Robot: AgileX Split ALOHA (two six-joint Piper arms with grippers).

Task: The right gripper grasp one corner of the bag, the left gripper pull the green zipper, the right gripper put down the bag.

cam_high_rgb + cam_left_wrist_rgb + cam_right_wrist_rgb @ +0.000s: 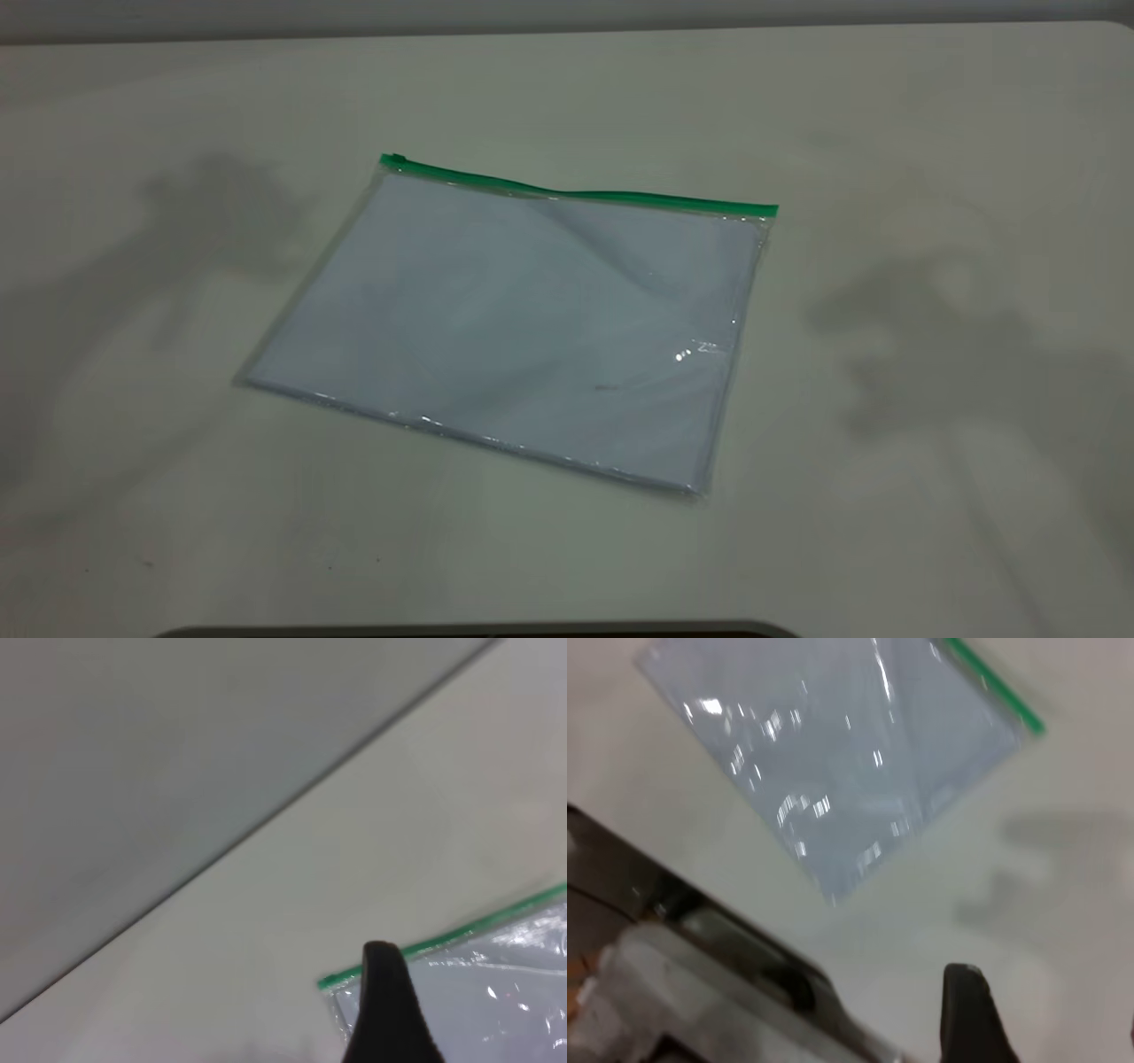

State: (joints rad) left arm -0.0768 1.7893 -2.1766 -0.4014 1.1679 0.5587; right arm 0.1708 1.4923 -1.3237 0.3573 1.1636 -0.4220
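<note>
The bag [514,328] lies flat on the table, clear plastic with white sheets inside. The green zipper [576,193] runs along its far edge, with the slider tab [396,159] at the left end. The right green corner [769,213] lies flat. Neither gripper shows in the exterior view, only their shadows. In the left wrist view the left gripper [478,1019] hovers above a green-strip corner [332,980] of the bag [496,992]; one finger [383,992] shows, wide apart from the other. The right gripper [1050,1014] is open above bare table, away from the bag [833,753].
The pale table [930,133] has a wall behind its far edge. A dark rim [478,631] shows at the table's near edge. Grey and black equipment [700,939] sits beside the table edge in the right wrist view.
</note>
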